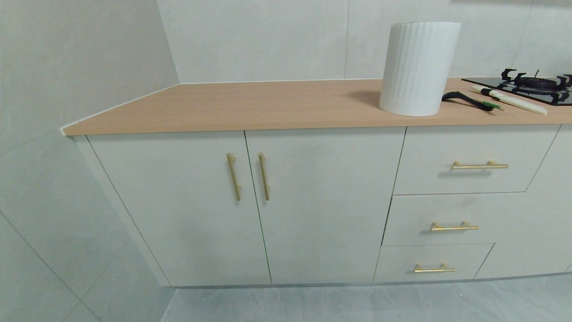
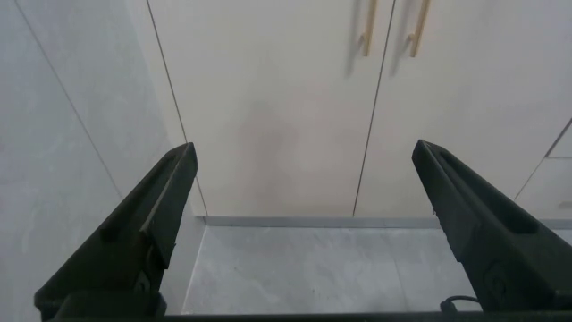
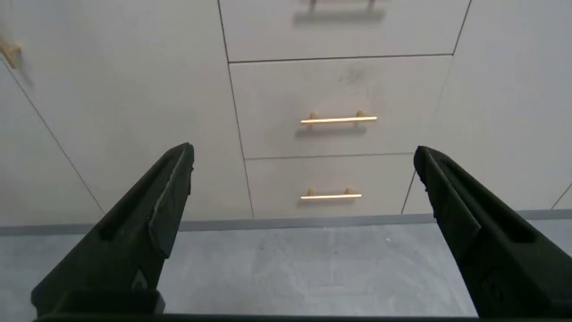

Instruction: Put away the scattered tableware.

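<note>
Pale kitchen cabinets stand before us beneath a wooden worktop point(image 1: 250, 105). Both claws hang low, facing the fronts: left claw point(image 2: 302, 150) before the cupboard doors point(image 1: 313, 201), right claw point(image 3: 302, 152) before the drawers point(image 1: 464, 181), each spread wide and empty. The scattered tableware lies above them at the worktop's right end. A black-handled utensil point(image 1: 464, 99) and a white utensil point(image 1: 514, 100) lie there, long axes roughly along the front edge, between a ribbed white canister point(image 1: 419, 67) and the hob point(image 1: 536, 85). We judge the right arm nearer — it must rise over the edge, with the canister crowding one side.
</note>
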